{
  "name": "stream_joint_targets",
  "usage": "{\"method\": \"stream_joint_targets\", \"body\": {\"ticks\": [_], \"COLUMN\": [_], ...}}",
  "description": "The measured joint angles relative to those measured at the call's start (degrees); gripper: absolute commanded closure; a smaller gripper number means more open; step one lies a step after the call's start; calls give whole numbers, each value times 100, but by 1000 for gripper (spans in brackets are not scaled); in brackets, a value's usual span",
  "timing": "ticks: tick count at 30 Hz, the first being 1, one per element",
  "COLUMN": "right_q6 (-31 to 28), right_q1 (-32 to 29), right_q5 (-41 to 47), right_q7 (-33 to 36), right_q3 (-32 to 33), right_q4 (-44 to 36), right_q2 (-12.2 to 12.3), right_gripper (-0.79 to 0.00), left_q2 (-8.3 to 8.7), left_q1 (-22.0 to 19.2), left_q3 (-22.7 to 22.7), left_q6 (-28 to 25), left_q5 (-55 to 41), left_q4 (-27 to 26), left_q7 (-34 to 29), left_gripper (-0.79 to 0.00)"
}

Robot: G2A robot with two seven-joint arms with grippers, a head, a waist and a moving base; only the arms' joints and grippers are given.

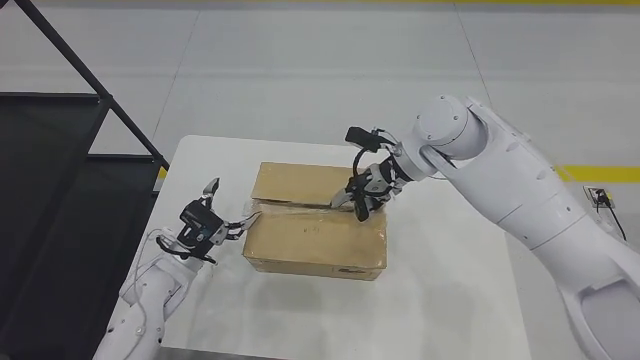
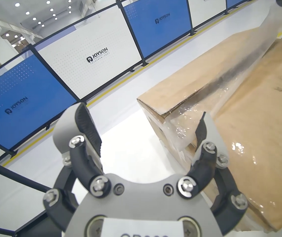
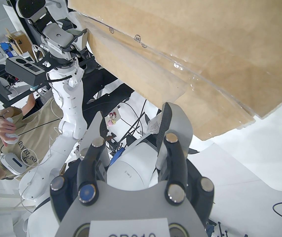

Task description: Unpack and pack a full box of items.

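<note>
Box (image 1: 315, 230): blocks middle of table (image 1: 450, 300).
One box end: left gripper (image 1: 233, 204) pressed close.
Box top: right gripper (image 1: 352, 200) overhead.
Other end: bare table.

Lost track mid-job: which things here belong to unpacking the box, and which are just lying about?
Job: cardboard box, clear tape on its seam, left gripper, right gripper.
Lying about: table, black rack, fence panels.

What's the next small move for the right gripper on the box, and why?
Probably nudge the right gripper forward until the flap edge sits between its open fingers. They are just short of it, the box is not yet open, and the left gripper is open at its end.
</note>
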Motion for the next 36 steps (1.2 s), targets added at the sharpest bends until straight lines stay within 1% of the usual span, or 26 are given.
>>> {"method": "stream_joint_targets", "body": {"ticks": [2,7,9,11,19,22,31,33,36], "right_q6": [-42,-164,-262,-298,-373,-394,-414,-393,-380], "right_q1": [-18,-75,-110,-155,-431,-554,-963,-1042,-1129], "right_q5": [-19,-143,-249,-346,-562,-620,-782,-817,-865], "right_q7": [-47,-165,-220,-299,-599,-700,-938,-929,-907], "right_q3": [53,175,228,293,635,792,1261,1350,1451], "right_q4": [-32,-200,-329,-459,-993,-1183,-1758,-1857,-1942], "right_q2": [16,74,113,157,353,434,662,707,756], "right_gripper": [-468,-459,-437,-394,-357,-345,-345,-351,-354], "left_q2": [0,4,5,5,-17,-19,-9,-11,-20], "left_q1": [-21,-9,14,33,84,135,429,536,681], "left_q3": [1,-29,-53,-90,-198,-250,-316,-320,-319], "left_q6": [15,-43,-97,-175,-185,-299,-1069,-1263,-1324], "left_q5": [-14,-182,-300,-491,-1134,-1410,-2277,-2594,-2993], "left_q4": [25,22,-9,-45,-95,-106,-342,-459,-666], "left_q7": [22,105,143,161,50,28,-314,-488,-820], "left_gripper": [-785,-785,-785,-785,-785,-785,-785,-785,-785]}}
